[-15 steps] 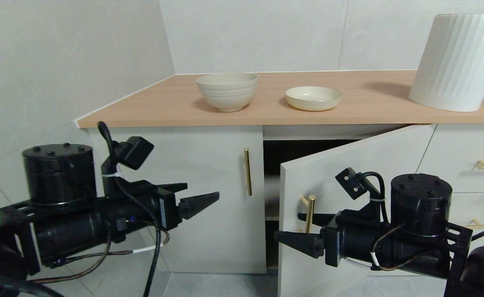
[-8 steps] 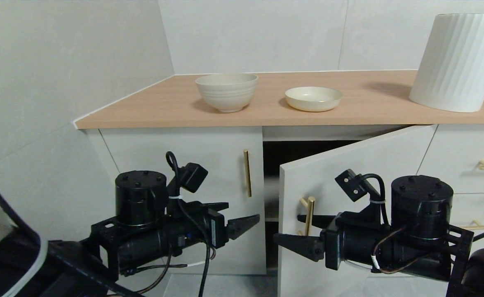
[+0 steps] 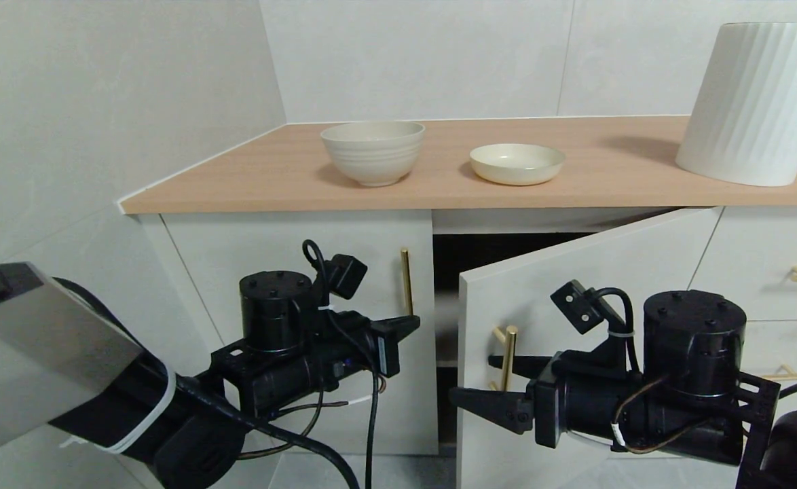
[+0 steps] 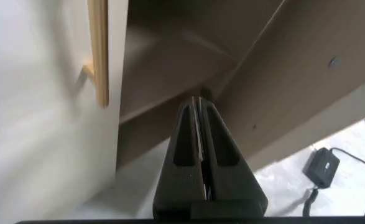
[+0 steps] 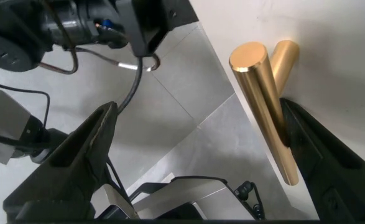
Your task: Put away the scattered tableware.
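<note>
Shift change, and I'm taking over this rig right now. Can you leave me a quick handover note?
Left gripper: shut, empty, low in front of the left door, near the cupboard opening.
Right gripper: open, fingers either side of the gold handle on the right door, which stands ajar.
Bowl and shallow dish: both on the counter, apart.
Done: cupboard partly opened.
Left: widen the door if needed, move both pieces inside, close up.
</note>
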